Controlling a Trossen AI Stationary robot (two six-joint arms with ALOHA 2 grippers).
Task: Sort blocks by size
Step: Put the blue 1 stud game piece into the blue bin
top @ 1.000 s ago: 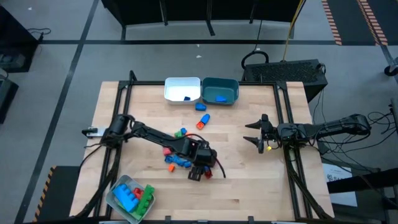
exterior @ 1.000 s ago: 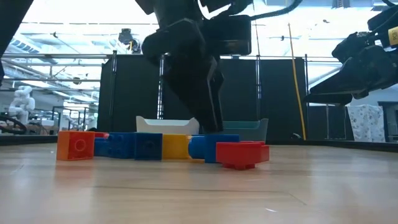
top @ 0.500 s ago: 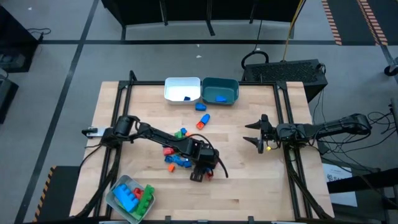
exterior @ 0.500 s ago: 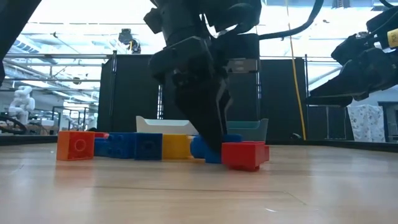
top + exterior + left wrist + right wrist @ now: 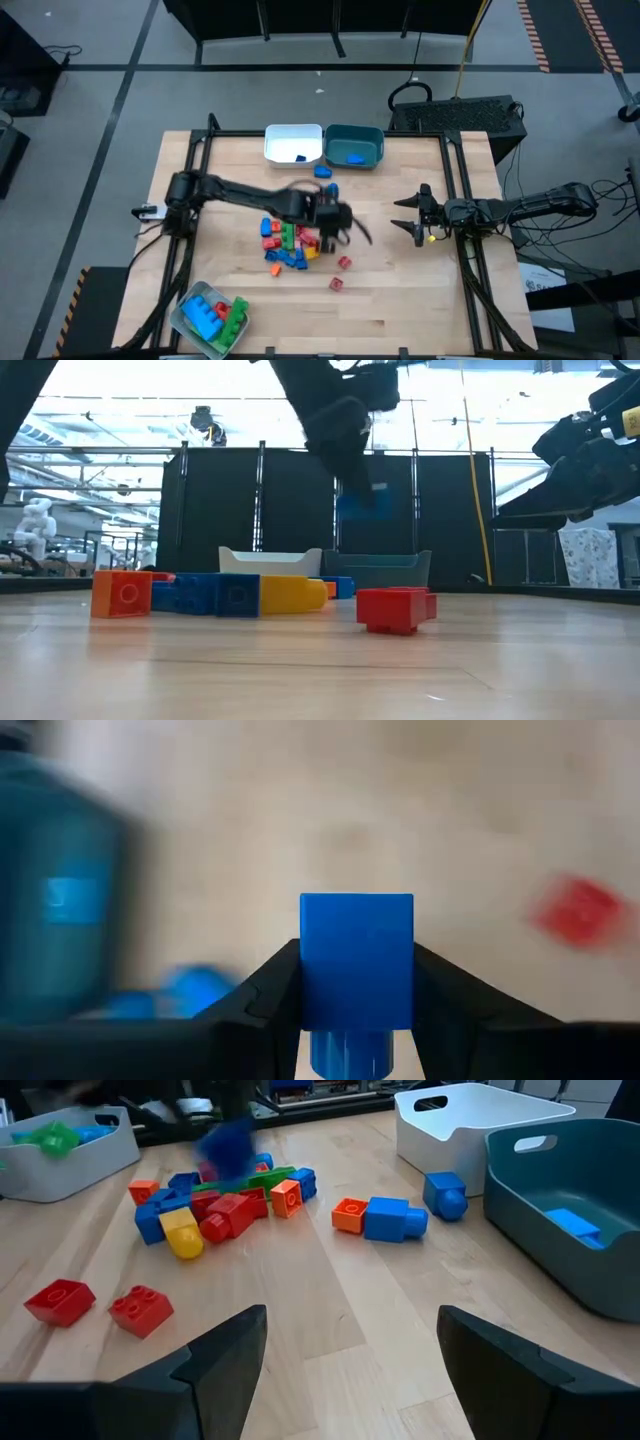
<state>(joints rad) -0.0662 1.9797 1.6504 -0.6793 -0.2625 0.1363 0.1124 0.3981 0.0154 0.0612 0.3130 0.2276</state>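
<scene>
We find the left gripper (image 5: 356, 1020) clamping a blue block (image 5: 356, 960) above the pile (image 5: 288, 243), right gripper (image 5: 350, 1350) idle with jaws wide; next, carry to the teal bin (image 5: 354, 146), we judge.

No writing, label or number can be read anywhere. The bricks and bins are seen unmarked.

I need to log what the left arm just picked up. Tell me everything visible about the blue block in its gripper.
The blue block is a small, plain blue plastic brick with smooth, flat faces and a rounded stud at one end. It sits clamped between the two dark fingers of the left gripper, one pressing each side. In the low view it hangs blurred, lifted clear above the wooden table, touching nothing else. From above, the gripper is over the loose pile, towards the teal bin.
</scene>
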